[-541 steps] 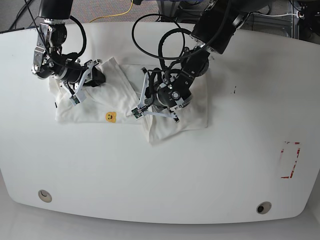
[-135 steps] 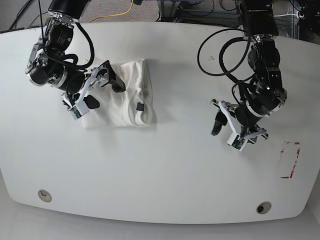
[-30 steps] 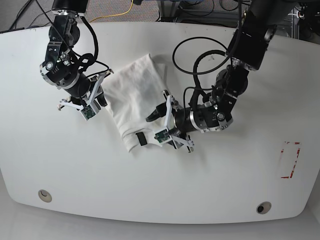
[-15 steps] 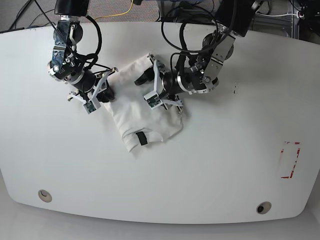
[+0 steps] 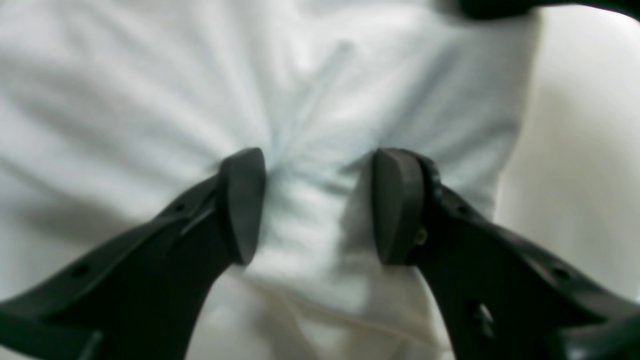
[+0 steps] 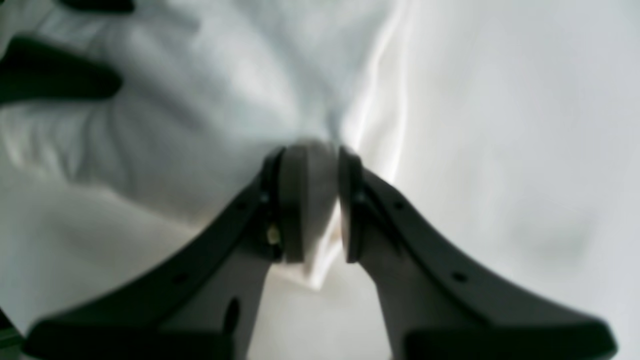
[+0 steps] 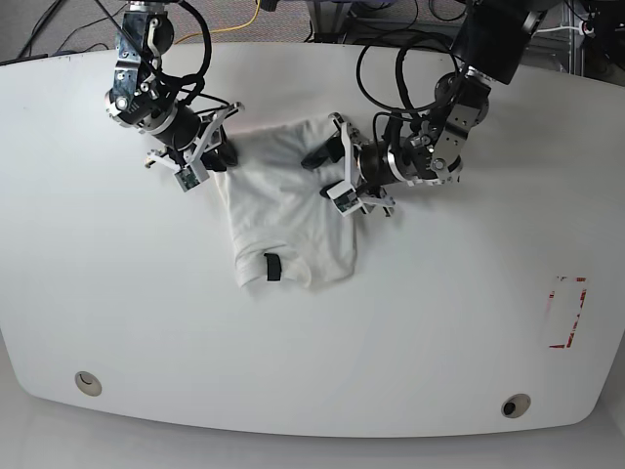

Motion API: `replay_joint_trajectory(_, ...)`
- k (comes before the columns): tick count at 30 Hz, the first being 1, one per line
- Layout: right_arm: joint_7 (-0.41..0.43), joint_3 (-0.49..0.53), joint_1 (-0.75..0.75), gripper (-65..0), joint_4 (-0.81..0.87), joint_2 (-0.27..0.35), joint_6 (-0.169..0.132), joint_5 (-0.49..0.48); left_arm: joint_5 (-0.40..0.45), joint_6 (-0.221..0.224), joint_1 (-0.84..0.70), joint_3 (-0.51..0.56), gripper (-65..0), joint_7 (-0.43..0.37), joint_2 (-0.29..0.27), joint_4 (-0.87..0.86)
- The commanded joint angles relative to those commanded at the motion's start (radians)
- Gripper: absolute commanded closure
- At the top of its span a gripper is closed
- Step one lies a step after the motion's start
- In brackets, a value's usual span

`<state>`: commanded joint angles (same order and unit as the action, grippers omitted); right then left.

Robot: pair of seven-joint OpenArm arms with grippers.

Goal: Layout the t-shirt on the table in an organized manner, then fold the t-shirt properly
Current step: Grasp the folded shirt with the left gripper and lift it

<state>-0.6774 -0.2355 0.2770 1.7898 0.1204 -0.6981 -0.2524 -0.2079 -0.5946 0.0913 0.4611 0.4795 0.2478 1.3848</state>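
**Cloth pinched on 1 side, loose on the other: the spread could go crooked**

The right fingers (image 6: 312, 200) are pressed together on a thin fold of the t-shirt (image 7: 283, 210), right at its edge. The left fingers (image 5: 320, 205) stand spread, pads down on bunched cloth between them, gripping nothing yet as far as the wrist view shows.

The risks, as I judge them: the right pinch sits so near the hem that a firm pull could slip it free. If the left fingers close here, they may gather several layers at once, and the shirt would drag as a lump instead of opening out. And with only 1 side held, any pull swings the cloth round rather than flattening it.

The shirt lies rumpled between the 2 sets of fingers and trails away from them toward the near edge, a dark tag (image 7: 273, 267) showing on it.

The counter (image 7: 439, 332) is white and smooth, so cloth should slide easily. Beyond the left fingers it is bare out to a red-outlined mark (image 7: 568, 313). Cables and floor show past the far edge.
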Motion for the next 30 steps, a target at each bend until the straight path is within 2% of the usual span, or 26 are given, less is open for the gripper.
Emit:
replay_joint_trajectory(8, -0.072, 0.000, 0.028, -10.8, 0.107, -0.018, 0.000, 0.000, 0.000, -0.002, 0.000, 0.000, -32.5, 0.006, 0.061, 0.087)
replay_joint_trajectory(11, -0.084, -0.008, 0.041, -10.8, 0.169, -0.014, 0.000, 0.000, 0.000, -0.002, -0.002, 0.000, -32.5, 0.011, 0.069, 0.161)
replay_joint_trajectory(15, -0.124, -0.018, 0.044, -10.8, 0.216, 0.008, 0.000, 0.000, 0.000, 0.002, -0.002, 0.000, -32.5, 0.058, 0.061, 0.259)
replay_joint_trajectory(19, -0.153, -0.052, 0.043, -10.8, 0.226, 0.032, 0.000, -0.009, 0.003, 0.006, 0.000, -0.008, -32.5, 0.083, -0.018, 0.327)
replay_joint_trajectory(21, -0.153, -0.066, 0.040, -10.8, 0.226, 0.034, 0.000, -0.005, 0.005, 0.023, -0.002, -0.037, -32.5, 0.083, -0.069, 0.331)
replay_joint_trajectory(27, -0.155, -0.103, 0.037, -10.8, 0.226, 0.051, 0.000, -0.003, 0.009, 0.176, -0.002, -0.080, -32.5, 0.069, -0.238, 0.267)
replay_joint_trajectory(30, -0.155, -0.114, 0.041, -10.8, 0.226, 0.075, 0.000, -0.009, 0.055, 0.258, -0.003, -0.064, -32.5, 0.000, -0.311, 0.199)
